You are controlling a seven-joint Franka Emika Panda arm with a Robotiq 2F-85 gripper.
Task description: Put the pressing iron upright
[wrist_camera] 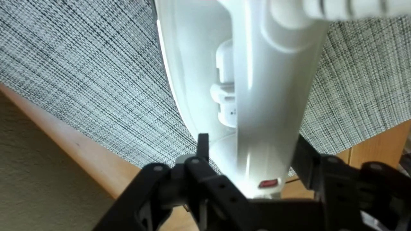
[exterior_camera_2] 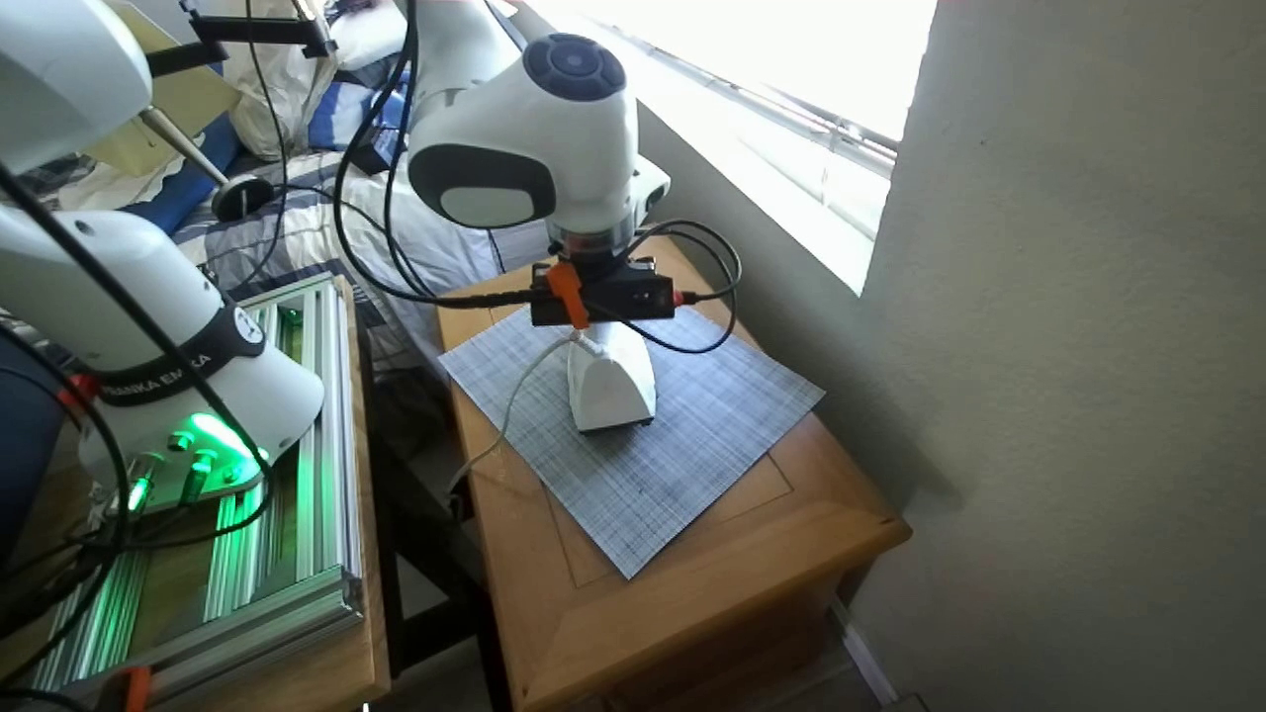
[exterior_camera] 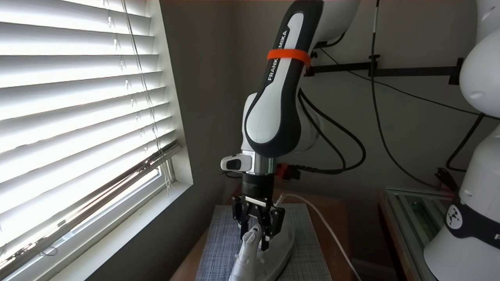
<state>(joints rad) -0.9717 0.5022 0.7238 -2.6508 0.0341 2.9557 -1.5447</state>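
Straddles, with end effector (wrist_camera: 252, 139) parted and unclamped, the handle (wrist_camera: 276, 93) of the pressing iron (exterior_camera_2: 611, 386) lying flat below, between the edges of the table (exterior_camera_2: 732, 574) nearest the robot base (exterior_camera_2: 257, 386) and the wall (exterior_camera_2: 1068, 316), lengthwise roughly square to the closing direction, apparently ready for gripping and tipping.

We take place for home, likely bedroom: bed (exterior_camera_2: 455, 259) with checked covers (exterior_camera_2: 312, 237) seen in exterior view; near it we find wooden table (exterior_camera_2: 702, 564) with woven mat (exterior_camera_2: 692, 445) and household iron (exterior_camera_2: 613, 396); daylight through window blinds (exterior_camera: 78, 68) above white sill (exterior_camera: 156, 205); plain painted walls (exterior_camera_2: 1088, 297); metal rails (exterior_camera_2: 331, 465) under robot base (exterior_camera_2: 267, 396) look to us more like lab gear
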